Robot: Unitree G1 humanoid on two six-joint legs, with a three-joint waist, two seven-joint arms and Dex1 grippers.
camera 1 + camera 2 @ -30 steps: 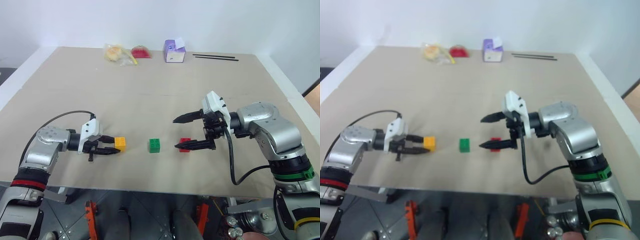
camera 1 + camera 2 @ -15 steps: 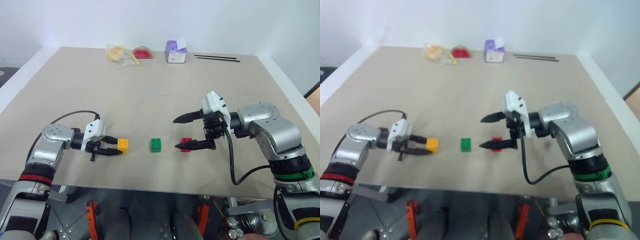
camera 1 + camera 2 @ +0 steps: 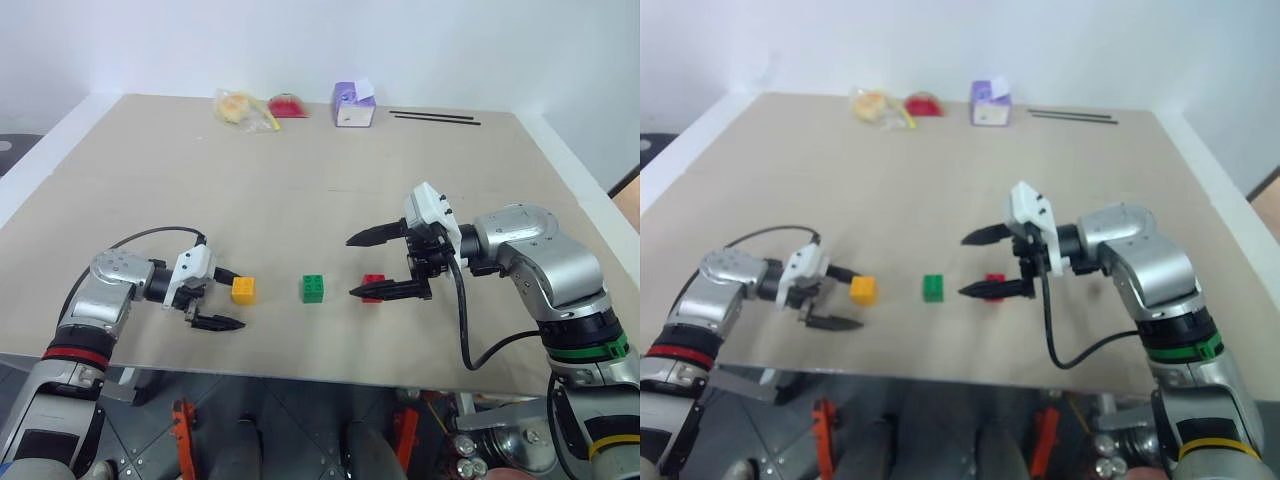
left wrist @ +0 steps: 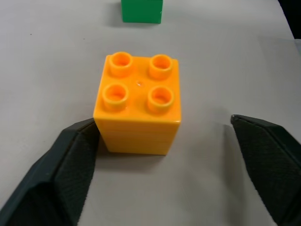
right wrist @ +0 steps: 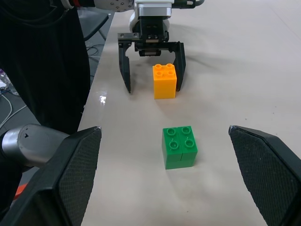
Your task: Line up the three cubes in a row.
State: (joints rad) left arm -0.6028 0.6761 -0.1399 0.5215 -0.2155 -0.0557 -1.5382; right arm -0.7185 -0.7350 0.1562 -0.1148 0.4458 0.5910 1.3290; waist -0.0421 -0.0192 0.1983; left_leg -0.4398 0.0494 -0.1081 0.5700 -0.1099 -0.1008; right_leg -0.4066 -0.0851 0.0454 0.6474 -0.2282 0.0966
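Near the table's front edge, the left gripper (image 3: 222, 298) stood spread around the yellow-orange studded plastic cube (image 3: 243, 290), one finger touching; withdrawal should run straight back to keep it in line.

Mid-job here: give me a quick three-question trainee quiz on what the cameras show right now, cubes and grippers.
1. True or false: the left gripper is clamped on the yellow-orange cube.
2. Which cube sits in the middle of the row? A) red B) green C) yellow-orange
3. Fill in: the right gripper hangs with open jaws over the ___ cube.

Key:
1. False; its jaws are open, and one finger just touches the cube's side.
2. B, the green cube.
3. Red: the red cube is partly hidden behind the lower finger.
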